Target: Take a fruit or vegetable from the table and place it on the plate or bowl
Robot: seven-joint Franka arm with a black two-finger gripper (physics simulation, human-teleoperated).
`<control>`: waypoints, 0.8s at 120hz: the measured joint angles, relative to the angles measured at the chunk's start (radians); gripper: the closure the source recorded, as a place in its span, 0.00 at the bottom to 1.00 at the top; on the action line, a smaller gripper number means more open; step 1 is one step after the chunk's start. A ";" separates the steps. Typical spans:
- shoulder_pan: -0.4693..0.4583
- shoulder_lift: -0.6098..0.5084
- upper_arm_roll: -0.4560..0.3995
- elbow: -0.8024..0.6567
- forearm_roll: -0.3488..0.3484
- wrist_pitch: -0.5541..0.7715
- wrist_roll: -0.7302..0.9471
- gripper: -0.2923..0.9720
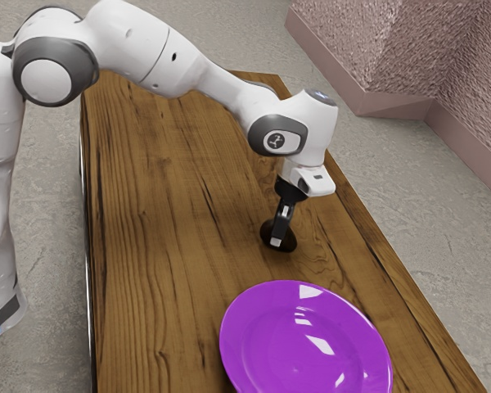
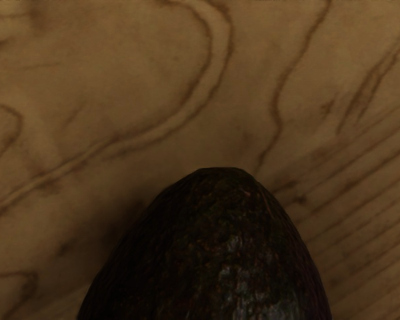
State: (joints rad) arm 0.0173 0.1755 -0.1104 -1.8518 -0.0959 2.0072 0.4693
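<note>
Scene: long wooden tabletop [image 1: 155,213] with dark grain, on a grey speckled floor [image 1: 442,205]. A pinkish textured wall block [image 1: 393,49] sits at the exterior view's upper right.
Arm: white arm [image 1: 188,65] comes in from the exterior view's upper left and reaches across the tabletop toward the right. The wrist is bent straight down.
Hand: black hand [image 1: 277,232] points down, low over the wood, right at the avocado [image 1: 284,242]. Its tip merges with the dark fruit in the exterior view.
Hand state: cannot tell whether it is clenched on the fruit or released. It is black against near-black, so neither a gap nor contact can be read.
Avocado: near-black and small, directly under the hand, with a thin shadow beneath it. It looks to be resting on the tabletop, near the plank's edge on the exterior view's right.
Avocado, wrist view: avocado [image 2: 213,253] is close under the hand, with pebbled brown-black skin. Its rounded narrow end points away from the camera, and there is wood grain beyond it and to both sides.
Plate: glossy purple plate [image 1: 304,344] lies flat on the tabletop at the exterior view's lower right, cut by the lower edge.
Avocado vs plate: near each other but apart, not touching, with a strip of wood between them. The avocado is not on the plate.
</note>
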 joint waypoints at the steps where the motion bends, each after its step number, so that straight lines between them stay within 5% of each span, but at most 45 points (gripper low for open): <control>1: 0.000 0.000 0.000 0.000 0.000 0.000 0.000 0.41; 60: 0.001 -0.008 -0.001 0.002 0.012 0.005 -0.010 0.51; 96: 0.001 -0.048 -0.014 0.123 0.022 -0.015 -0.013 0.54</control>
State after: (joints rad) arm 0.0187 0.1280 -0.1248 -1.7290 -0.0740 1.9926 0.4560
